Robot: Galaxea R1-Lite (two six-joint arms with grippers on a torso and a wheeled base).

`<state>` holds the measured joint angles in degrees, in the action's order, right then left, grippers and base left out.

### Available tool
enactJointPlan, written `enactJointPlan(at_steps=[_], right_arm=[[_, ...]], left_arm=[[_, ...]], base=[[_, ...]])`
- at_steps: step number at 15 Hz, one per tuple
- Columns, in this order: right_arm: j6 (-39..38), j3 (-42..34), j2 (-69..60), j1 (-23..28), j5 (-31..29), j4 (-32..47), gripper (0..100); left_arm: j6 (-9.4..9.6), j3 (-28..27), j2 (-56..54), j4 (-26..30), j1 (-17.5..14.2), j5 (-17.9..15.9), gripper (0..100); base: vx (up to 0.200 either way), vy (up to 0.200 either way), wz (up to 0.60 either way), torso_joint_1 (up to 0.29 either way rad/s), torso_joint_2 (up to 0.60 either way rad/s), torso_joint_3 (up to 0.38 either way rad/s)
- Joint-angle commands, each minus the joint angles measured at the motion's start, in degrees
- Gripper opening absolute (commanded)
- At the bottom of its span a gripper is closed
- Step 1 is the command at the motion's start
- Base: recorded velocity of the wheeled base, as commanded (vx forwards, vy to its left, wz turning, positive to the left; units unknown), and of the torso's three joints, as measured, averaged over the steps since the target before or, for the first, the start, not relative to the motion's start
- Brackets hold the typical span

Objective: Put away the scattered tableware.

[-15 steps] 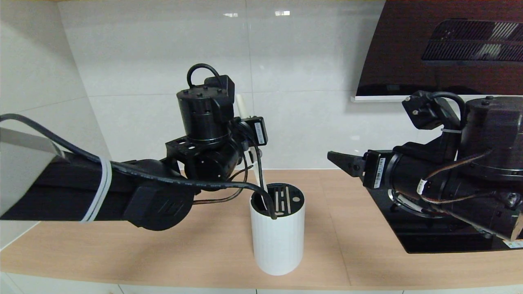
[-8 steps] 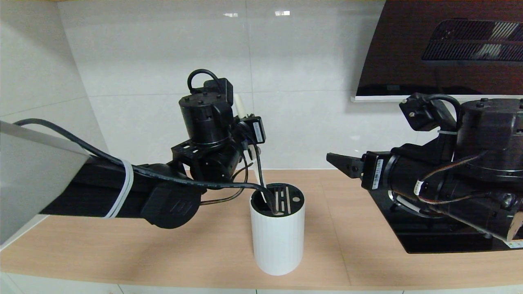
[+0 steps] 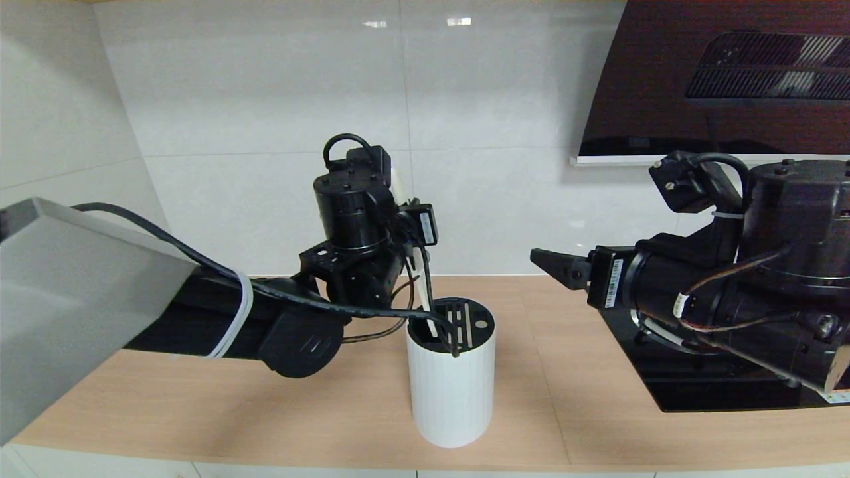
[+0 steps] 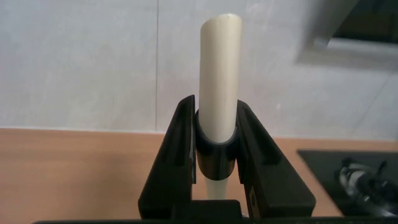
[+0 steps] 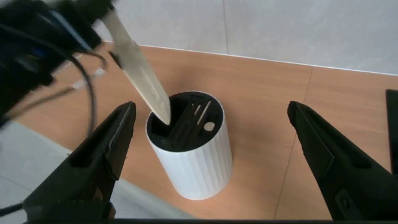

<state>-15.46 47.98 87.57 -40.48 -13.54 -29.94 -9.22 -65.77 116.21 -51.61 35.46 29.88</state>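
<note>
1. Gripping a knife [image 4: 219, 68] by its cream handle, my left jaws are closed on it, one on each side, and the handle's rounded end sticks up past them.
2. The knife hangs blade-down and tilted over the white knife holder [image 3: 451, 392]. Its pale blade tip dips into the wide open compartment on the side of the holder's top nearest my left arm, just beside the narrow slots.
3. The holder stands upright on the wooden bench [image 3: 265, 411], near the front edge and between my two arms.
4. My right jaws are spread wide apart and hold nothing. They hover above the bench to the right of the holder, well apart from it and pointing toward it.
5. A black hob [image 3: 671, 388] sits in the bench under my right arm. A dark range hood [image 3: 717, 79] hangs on the white tiled wall [image 3: 265, 99] above the hob.
</note>
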Motion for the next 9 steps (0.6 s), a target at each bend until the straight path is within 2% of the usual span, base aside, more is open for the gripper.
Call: enactJointPlan(at_steps=[1, 5, 9], right_arm=[[0.0, 0.0, 0.0, 0.0, 0.0, 0.0, 100], [0.0, -0.1, 0.0, 0.0, -0.2, 0.0, 100], [0.7, 0.0, -0.3, 0.0, -0.3, -0.1, 100]], left_arm=[[-0.01, 0.5, 2.6, -0.2, 0.7, 0.2, 0], [-0.19, 1.1, 6.5, -0.2, 2.6, 2.3, 0], [-0.45, 3.6, 7.1, -1.1, 4.3, 2.1, 0]], base=[[0.0, 0.0, 0.0, 0.0, 0.0, 0.0], [0.0, 0.0, 0.0, 0.0, 0.0, 0.0], [0.0, 0.0, 0.0, 0.0, 0.0, 0.0]])
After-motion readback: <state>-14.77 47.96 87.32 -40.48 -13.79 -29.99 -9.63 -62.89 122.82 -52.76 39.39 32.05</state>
